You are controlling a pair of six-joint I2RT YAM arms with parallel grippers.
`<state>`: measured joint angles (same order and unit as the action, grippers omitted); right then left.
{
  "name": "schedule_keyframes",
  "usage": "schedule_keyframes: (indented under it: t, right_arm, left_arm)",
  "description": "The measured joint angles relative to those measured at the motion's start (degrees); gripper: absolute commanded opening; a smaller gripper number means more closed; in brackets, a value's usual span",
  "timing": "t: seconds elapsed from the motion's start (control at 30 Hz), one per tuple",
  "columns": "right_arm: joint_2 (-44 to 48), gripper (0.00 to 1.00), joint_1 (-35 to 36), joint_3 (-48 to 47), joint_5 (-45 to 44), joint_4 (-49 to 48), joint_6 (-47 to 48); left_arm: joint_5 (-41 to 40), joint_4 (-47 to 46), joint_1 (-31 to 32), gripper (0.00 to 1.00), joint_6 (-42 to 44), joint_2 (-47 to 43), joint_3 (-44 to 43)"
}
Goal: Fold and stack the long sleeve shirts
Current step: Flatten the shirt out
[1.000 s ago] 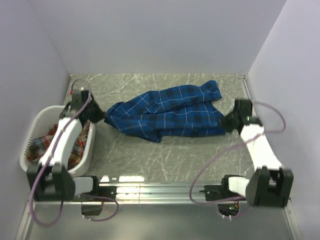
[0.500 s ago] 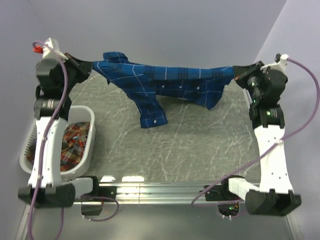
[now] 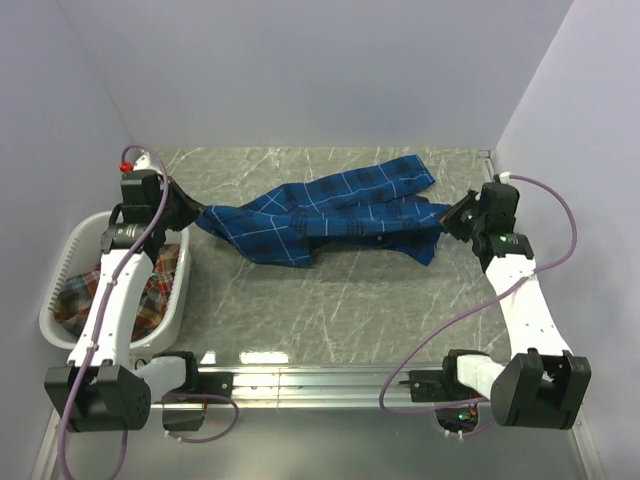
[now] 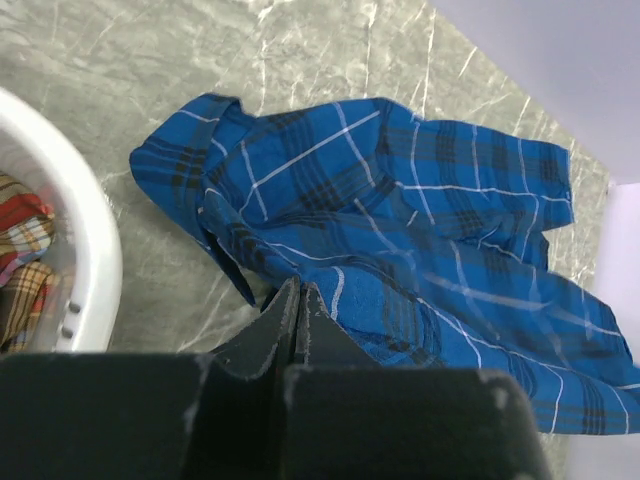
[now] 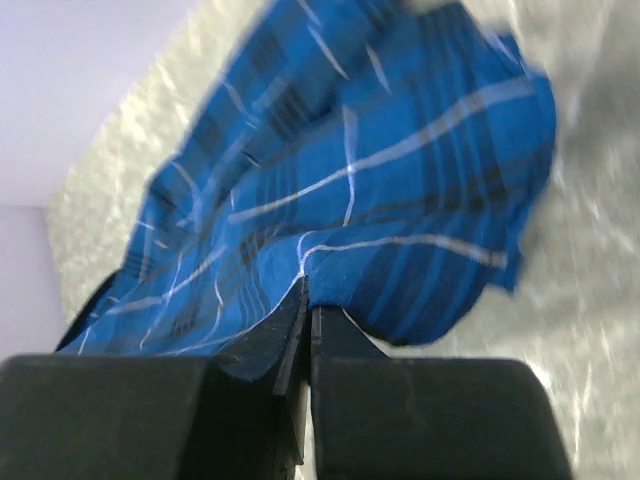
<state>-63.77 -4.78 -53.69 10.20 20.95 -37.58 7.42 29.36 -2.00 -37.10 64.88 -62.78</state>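
Observation:
The royal blue plaid shirt (image 3: 330, 215) hangs bunched over the back of the marble table, stretched between my two grippers. My left gripper (image 3: 192, 213) is shut on the shirt's left end; in the left wrist view the closed fingertips (image 4: 298, 292) pinch the blue cloth (image 4: 400, 230). My right gripper (image 3: 452, 217) is shut on the shirt's right end; in the right wrist view the closed fingertips (image 5: 306, 290) hold a fold of the cloth (image 5: 380, 180). The red-orange plaid shirt (image 3: 150, 290) lies crumpled in the basket.
A white plastic laundry basket (image 3: 68, 262) stands at the left edge of the table, under my left arm; its rim (image 4: 95, 250) shows in the left wrist view. Purple walls enclose the table on the left, back and right.
Both arms have come down from the raised position of half a second ago. The blue shirt, then held stretched in the air, now rests only partly on the table, still gripped and held up at both ends.

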Motion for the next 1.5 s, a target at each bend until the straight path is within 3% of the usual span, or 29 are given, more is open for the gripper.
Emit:
schedule_keyframes:
  t: [0.2, 0.4, 0.5, 0.53, 0.63, 0.77, 0.97, 1.13, 1.5]
  right_arm:
    - [-4.55, 0.03, 0.00, -0.59, -0.39, 1.64, -1.22]
    - [-12.87, 0.04, 0.00, -4.17, -1.31, 2.40, -2.23]
    - [-15.28, 0.08, 0.02, -6.73, -1.75, 2.47, -2.45]
    - [-15.91, 0.12, 0.02, -7.72, -1.99, 2.45, -2.49]
    - [-17.97, 0.53, 0.09, -11.26, -3.63, 2.78, -2.51]
    - [-19.54, 0.74, 1.90, -14.36, -7.63, 2.60, 0.15]
    - [-13.77, 0.75, 14.91, -11.98, -12.13, -1.49, 9.53]
    - [-7.74, 0.75, 25.31, -8.04, -2.58, -8.98, 18.05]
    - [-30.40, 0.74, 34.25, -6.60, 19.32, -18.86, 20.94]
  left_arm:
    - [-0.13, -1.60, -0.02, 0.01, -0.11, -2.32, 2.34]
    - [0.70, -4.66, -0.02, 0.00, -0.50, 2.56, 5.62]
    - [0.96, -5.95, -0.02, 0.01, -0.50, 5.68, 5.62]
    - [0.96, -6.40, -0.02, 0.01, -0.50, 6.27, 5.62]
    - [1.44, -8.44, -0.02, 0.01, -0.46, 8.15, 5.35]
    - [2.71, -10.64, -0.07, 0.01, -0.50, 12.76, 3.52]
    - [4.83, -12.46, -0.07, 0.01, -0.90, 17.42, 2.99]
    - [5.60, -13.16, -0.07, 0.00, -1.36, 17.53, 2.99]
    - [6.43, -13.57, -0.07, 0.00, -1.70, 17.62, 2.97]
